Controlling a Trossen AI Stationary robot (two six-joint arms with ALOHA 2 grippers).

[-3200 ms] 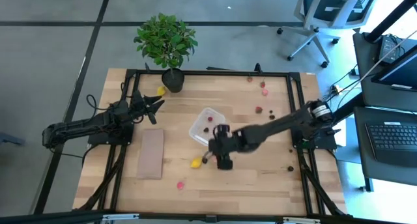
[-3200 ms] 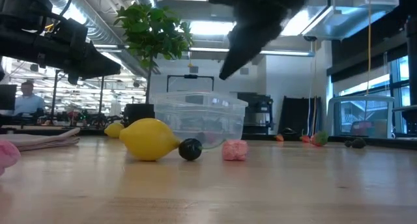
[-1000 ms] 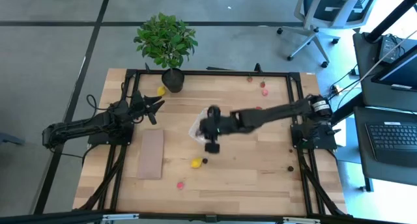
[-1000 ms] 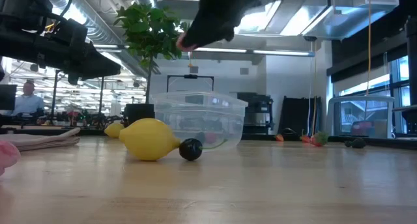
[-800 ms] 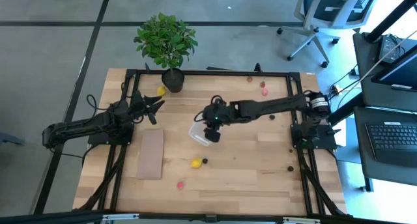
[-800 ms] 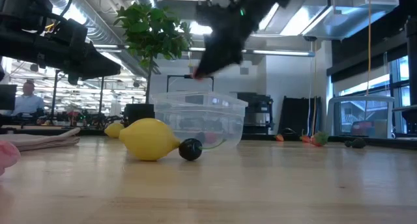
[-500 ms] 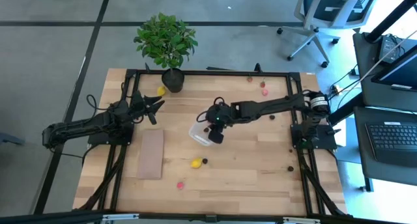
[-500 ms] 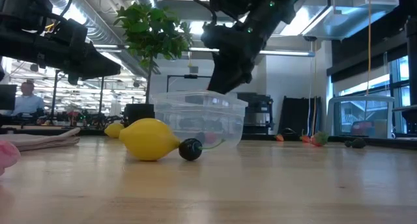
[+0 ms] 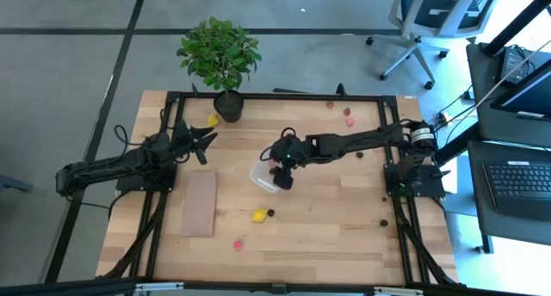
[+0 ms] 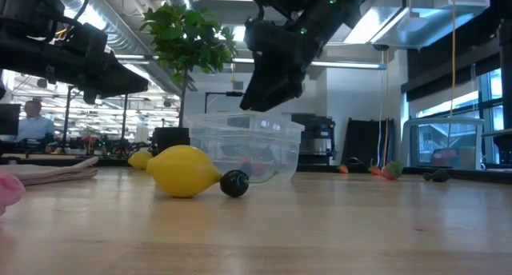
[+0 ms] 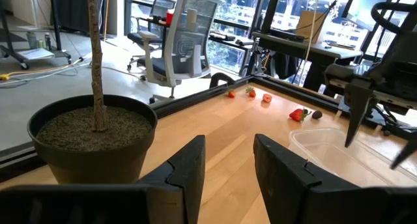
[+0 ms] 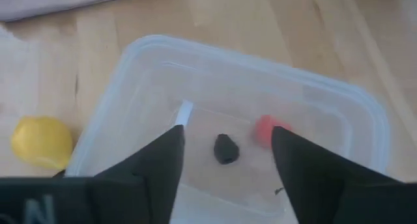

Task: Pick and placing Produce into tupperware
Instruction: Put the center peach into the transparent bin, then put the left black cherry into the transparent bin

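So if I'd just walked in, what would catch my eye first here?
Probably the right arm's tool, hanging open over the clear tupperware at the middle of the table, with a pink piece and a dark piece lying inside. Then the yellow toy lemon beside the tub with a small dark berry next to it. The leafy potted plant stands at the table's far edge.

No readable text, labels, brands, or numbers appear anywhere, except for a bit of white lettering, an "N", on the right gripper.

Grey floor [image 9: 69,64], office chair [image 9: 428,21], apparently bright windows [image 11: 287,15].
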